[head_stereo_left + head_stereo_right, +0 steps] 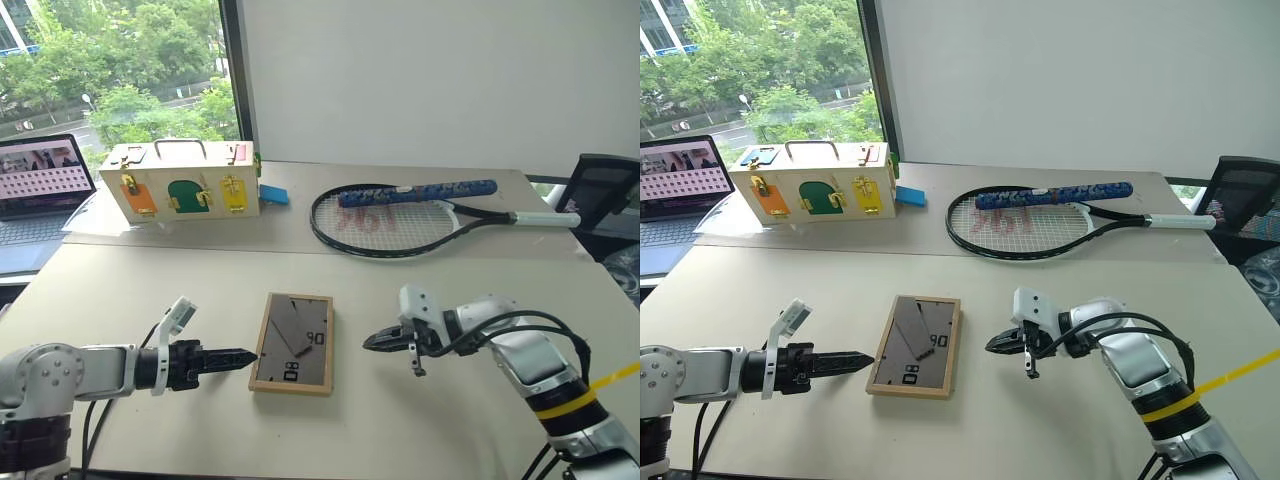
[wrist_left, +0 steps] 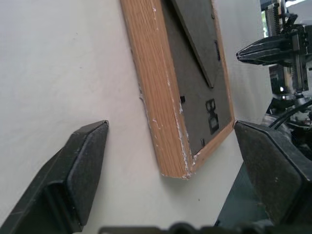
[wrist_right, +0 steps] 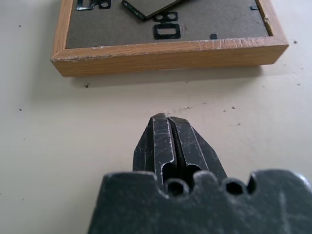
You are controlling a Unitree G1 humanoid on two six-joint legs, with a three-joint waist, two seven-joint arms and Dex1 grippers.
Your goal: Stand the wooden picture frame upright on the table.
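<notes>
Currently, the wooden picture frame (image 1: 292,343) is seen lying flat on the surface (image 1: 420,420), its dark grey back turned upward and its fold-out stand lying folded against that back. It is placed in the near middle of the surface, between the two end effectors.

The left end effector (image 1: 245,357) is held just beside the frame's left long edge, pointing toward it. In the left wrist view its fingers (image 2: 80,170) are shown spread wide apart, with one near corner of the frame lying ahead of them and nothing gripped. No contact with the frame can be made out.

The right end effector (image 1: 372,341) is held to the right of the frame, apart from it, pointing leftward at it. Its fingers (image 3: 168,141) are pressed together with nothing between them, and in the right wrist view the tip is seen hovering close above the surface, short of the frame's long side.

Further back, a pale wooden box (image 1: 180,180) with coloured doors and latches is set at the left, with a small blue object (image 1: 273,194) just beside it. A tennis racket (image 1: 400,215) is laid flat at the far right, and an open laptop (image 1: 40,190) is seen at the far left edge.
</notes>
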